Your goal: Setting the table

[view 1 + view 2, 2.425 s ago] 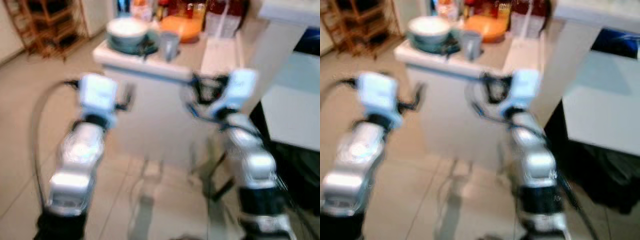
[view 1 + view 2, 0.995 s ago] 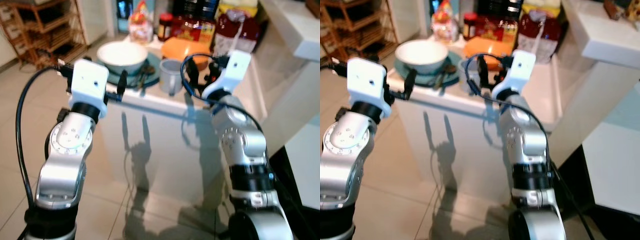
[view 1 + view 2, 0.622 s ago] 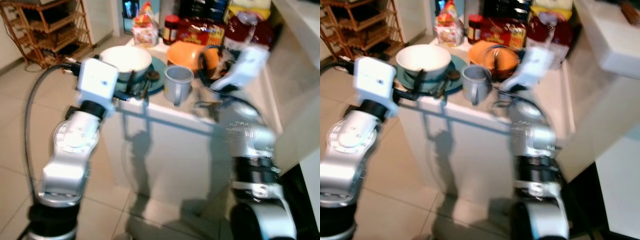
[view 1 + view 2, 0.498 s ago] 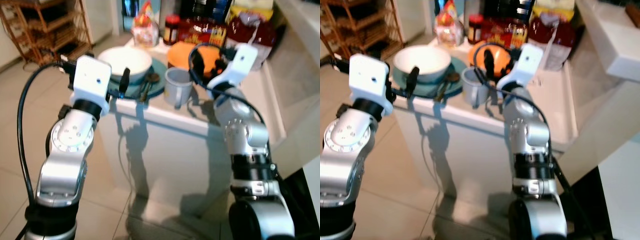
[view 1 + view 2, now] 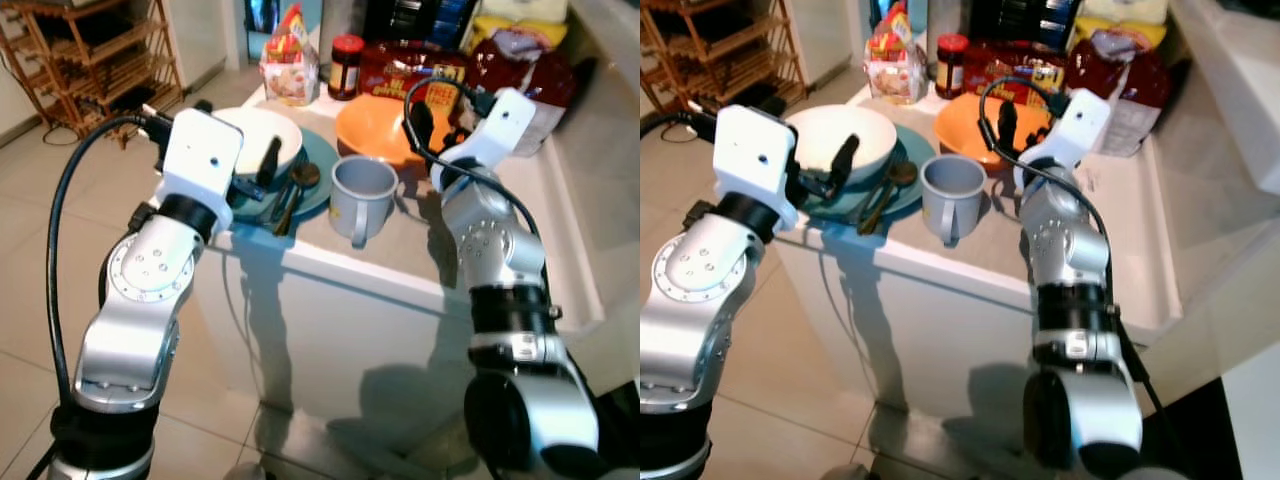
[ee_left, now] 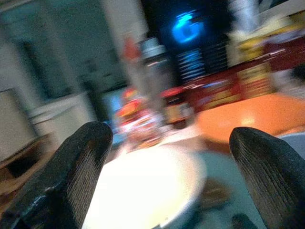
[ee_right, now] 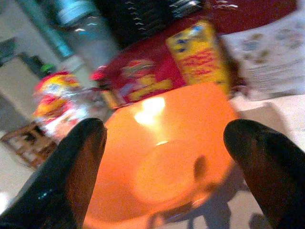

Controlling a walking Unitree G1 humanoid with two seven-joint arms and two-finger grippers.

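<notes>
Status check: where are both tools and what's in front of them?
Left tool open, at white ceramic bowl on teal plate. Right tool open, facing orange plastic bowl. Grey mug stands between the arms.

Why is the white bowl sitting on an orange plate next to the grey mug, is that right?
Not quite. The white bowl sits on a teal plate, not an orange one; the right eye view shows it. The orange thing is a separate bowl behind the grey mug, which does stand beside the plate.
</notes>
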